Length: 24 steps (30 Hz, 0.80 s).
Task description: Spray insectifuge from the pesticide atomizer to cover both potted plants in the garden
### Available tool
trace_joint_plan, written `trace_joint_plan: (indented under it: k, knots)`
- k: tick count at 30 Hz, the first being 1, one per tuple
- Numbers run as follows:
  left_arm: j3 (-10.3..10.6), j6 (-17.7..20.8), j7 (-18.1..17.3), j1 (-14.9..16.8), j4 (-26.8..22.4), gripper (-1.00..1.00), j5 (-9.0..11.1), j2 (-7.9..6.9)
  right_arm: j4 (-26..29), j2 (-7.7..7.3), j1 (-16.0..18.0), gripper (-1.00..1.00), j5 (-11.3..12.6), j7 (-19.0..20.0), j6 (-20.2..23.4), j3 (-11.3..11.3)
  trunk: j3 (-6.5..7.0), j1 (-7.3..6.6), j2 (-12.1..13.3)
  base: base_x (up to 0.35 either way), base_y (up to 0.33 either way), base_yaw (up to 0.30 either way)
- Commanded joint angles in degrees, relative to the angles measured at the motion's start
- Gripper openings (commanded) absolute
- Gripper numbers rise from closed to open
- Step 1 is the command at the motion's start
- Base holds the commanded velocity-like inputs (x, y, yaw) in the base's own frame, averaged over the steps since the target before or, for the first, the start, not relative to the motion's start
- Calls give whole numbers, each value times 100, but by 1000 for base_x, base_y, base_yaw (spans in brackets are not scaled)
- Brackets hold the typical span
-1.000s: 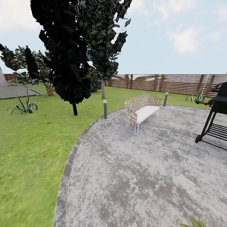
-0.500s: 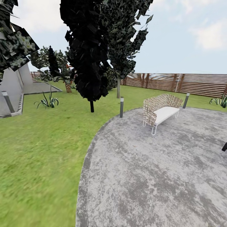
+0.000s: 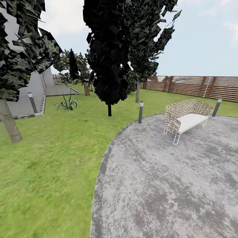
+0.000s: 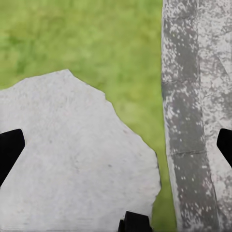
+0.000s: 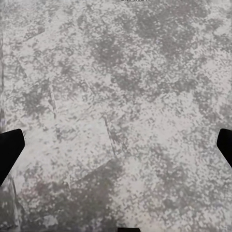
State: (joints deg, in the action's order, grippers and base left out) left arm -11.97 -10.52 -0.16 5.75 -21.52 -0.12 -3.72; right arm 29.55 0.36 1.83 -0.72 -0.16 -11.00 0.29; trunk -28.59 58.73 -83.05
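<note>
Robot is sitting at the edge of the stone patio (image 3: 172, 178), head camera looking across the garden (image 3: 49, 172); atomizer and potted plants aren't anywhere I can spot. Wicker bench (image 3: 185, 118) with a white seat is standing on the patio's far side, a short bollard light (image 3: 140, 112) at the patio rim beside it, another bollard (image 3: 217, 107) past the bench. Brown slatted fence (image 3: 198, 86) is running behind the bench. Dark trees (image 3: 109, 53) are rising from the lawn beyond the patio rim, a spiky agave (image 3: 67, 103) further out near a grey building (image 3: 29, 96). Left gripper (image 4: 116, 145) is hanging fingers wide apart, holding nothing, over a pale stepping slab (image 4: 67, 164) and grass next to the patio edging. Right gripper (image 5: 116, 145) is hanging likewise spread and empty, over mottled patio stone (image 5: 116, 96).
</note>
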Motion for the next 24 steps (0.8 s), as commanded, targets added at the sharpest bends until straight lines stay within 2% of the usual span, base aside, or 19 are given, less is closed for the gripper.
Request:
trace_joint_plan:
  k: [1,20,24]
  knots:
    - [-6,-20,-3,5,7,100,-4,13,-2,-1,2,100,-7,-2,-16,0,-10,-1,-3,0,0,276]
    - [0,-20,-10,5,7,100,45,18,50,-19,2,100,11,-18,-49,-26,-73,-1,-3,0,0,276]
    - [5,-20,-10,5,7,100,27,19,58,-13,2,100,16,-19,-51,-31,-146,87,-163,0,0,282]
